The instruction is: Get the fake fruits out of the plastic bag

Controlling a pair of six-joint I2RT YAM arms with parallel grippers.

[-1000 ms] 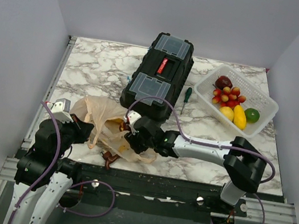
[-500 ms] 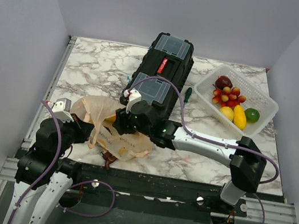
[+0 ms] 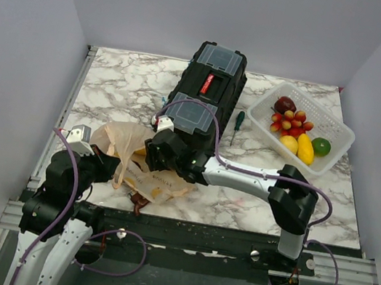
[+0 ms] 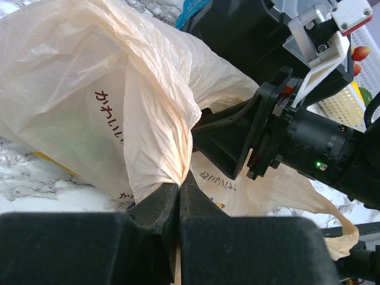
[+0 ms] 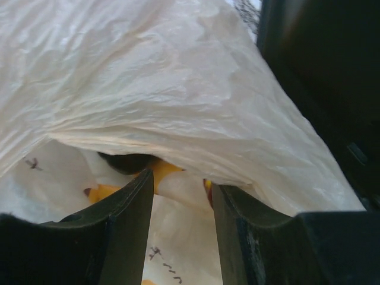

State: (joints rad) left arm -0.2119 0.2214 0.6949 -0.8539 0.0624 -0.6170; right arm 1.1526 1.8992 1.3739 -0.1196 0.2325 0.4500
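The plastic bag [image 3: 125, 147] lay crumpled by the near-left corner of the desk [image 3: 121, 75]. Its far side sat close to the black toolbox [image 3: 203, 93]. The toolbox ran from mid-desk toward the far edge, right behind the right arm's wrist, so that side was crowded. A green-handled screwdriver [image 3: 237, 123] lay between the toolbox and the white basket [image 3: 339, 143] at the far-right corner. We counted five fake fruits [image 3: 293, 124] in the basket: a dark purple one, the grape cluster, two yellow and one green.

The left gripper [image 4: 179, 189] had its jaws pressed together, pinching a twisted fold of the bag on the near-left side. The right gripper [image 5: 181, 185] sat at the bag's mouth with its fingers spread and nothing clamped between them. Bag film hung just over and past the fingertips.

Much stayed hidden. The film was translucent and wrinkled, so we could not count what was inside. Only part of a yellow-orange fruit [image 5: 161, 170] showed past the right fingers, deep in the opening. A dark shape beside it we could not name. From above, the right wrist and the bag covered the fingertips. The left wrist view was cut off at the bottom by its own black gripper body. There the right arm's wrist blocked part of the toolbox, with a slice of the basket at the frame's right edge.
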